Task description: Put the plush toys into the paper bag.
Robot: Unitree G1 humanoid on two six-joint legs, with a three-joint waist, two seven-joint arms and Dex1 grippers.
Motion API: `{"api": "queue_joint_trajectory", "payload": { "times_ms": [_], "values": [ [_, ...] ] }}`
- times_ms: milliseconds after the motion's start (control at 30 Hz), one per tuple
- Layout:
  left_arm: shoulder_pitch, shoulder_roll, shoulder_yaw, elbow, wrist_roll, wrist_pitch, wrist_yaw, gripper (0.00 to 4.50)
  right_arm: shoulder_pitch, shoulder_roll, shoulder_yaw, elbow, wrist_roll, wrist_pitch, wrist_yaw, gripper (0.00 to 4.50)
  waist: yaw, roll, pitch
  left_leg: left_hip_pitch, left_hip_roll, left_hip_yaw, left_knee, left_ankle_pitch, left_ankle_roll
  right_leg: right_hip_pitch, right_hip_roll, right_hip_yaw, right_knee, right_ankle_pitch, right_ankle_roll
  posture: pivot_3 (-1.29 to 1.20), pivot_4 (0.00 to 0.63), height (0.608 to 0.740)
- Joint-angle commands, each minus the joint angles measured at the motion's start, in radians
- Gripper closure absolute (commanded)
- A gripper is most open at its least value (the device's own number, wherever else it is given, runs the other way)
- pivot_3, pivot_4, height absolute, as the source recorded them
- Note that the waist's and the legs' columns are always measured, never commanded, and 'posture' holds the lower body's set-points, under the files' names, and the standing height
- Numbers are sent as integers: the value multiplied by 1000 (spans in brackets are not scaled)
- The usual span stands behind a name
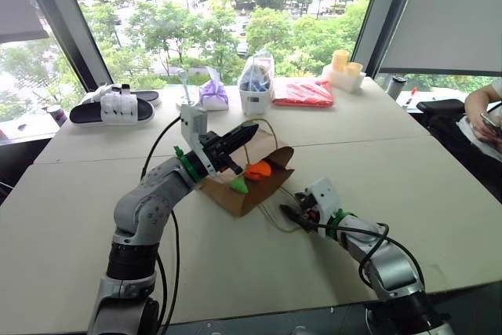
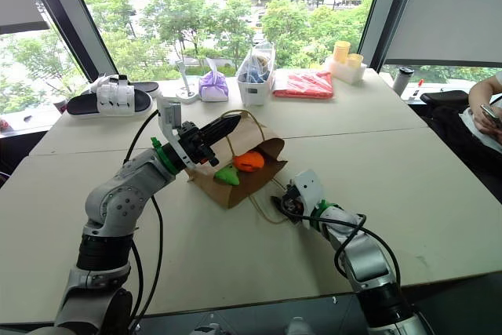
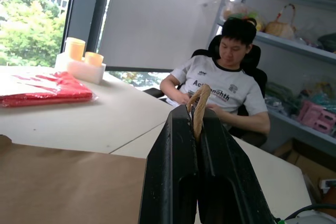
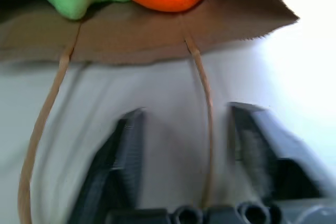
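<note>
From the head views we see the brown paper bag (image 1: 255,174) lying on its side on the white bench (image 1: 408,170), its mouth open toward the robot. Inside the mouth sit both plush toys: the orange plush toy (image 1: 258,169) and, just beside it, the lime green plush toy (image 1: 239,185). The left tool (image 1: 249,132) is raised above the bag, clamped shut on the bag's upper loop handle (image 1: 269,126), which holds the mouth open. The right tool (image 1: 287,211) rests low at the bench, just in front of the bag's mouth, beside the lower loop handle (image 1: 276,221) that trails over the bench. Along the far edge of the bench we see a purple tied pouch (image 1: 213,95), a clear plastic bag with blue contents (image 1: 256,74) standing in a small white tub (image 1: 254,101), a flat red packet (image 1: 303,92), and a white tray (image 1: 342,78) holding yellow cups (image 1: 340,60).

In the left wrist view our left tool's black fingers (image 3: 168,182) are pressed together on the twisted beige handle cord, with the brown paper of the bag below; a seated person (image 3: 223,85) is behind.

In the right wrist view the right tool's fingers (image 4: 126,156) stand apart with nothing between them but the thin handle strand lying on the bench; the two toys sit in the bag mouth ahead
</note>
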Motion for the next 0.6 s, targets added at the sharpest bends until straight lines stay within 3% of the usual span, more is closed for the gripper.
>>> {"api": "queue_joint_trajectory", "payload": {
  "times_ms": [33, 67, 233, 467, 600],
  "values": [
    [-1, 0, 2, -37, 4, -24, -1, 4500, -15, -3, -11, 18, -17, 43, -22, 3985, 2, 0, 0, 0, 0, 0, 0, 0, 0, 0, 0, 0, 0, 0, 0, 0, 150, 740],
    [-1, -1, 2, -38, 5, -25, -1, 4500, -18, -5, -8, 19, -19, 47, -22, 4461, 2, 0, 0, 0, 0, 0, 0, 0, 0, 0, 0, 0, 0, 0, 0, 0, 150, 740],
    [-13, -3, 9, -50, -2, -14, 10, 4500, -61, 14, -144, -110, 140, 177, 4, 4461, 2, 0, 0, 0, 0, -1, 0, 0, 0, 1, 0, 0, 0, 0, 0, 0, 150, 740],
    [-104, 17, 61, 9, -16, -24, 12, 4500, -275, -91, -364, -293, 361, 394, 19, 4461, 1, 0, 0, -3, 0, -1, 0, 0, 0, -3, 0, -1, 0, 0, 0, 0, 150, 740],
    [-152, 26, 78, 56, -17, -29, 3, 4500, -349, -142, -403, -299, 420, 456, 18, 4461, 1, 0, 0, -3, 0, -1, -1, -1, 1, -3, 0, -1, -1, 0, 0, 0, 150, 740]
  ]
}}
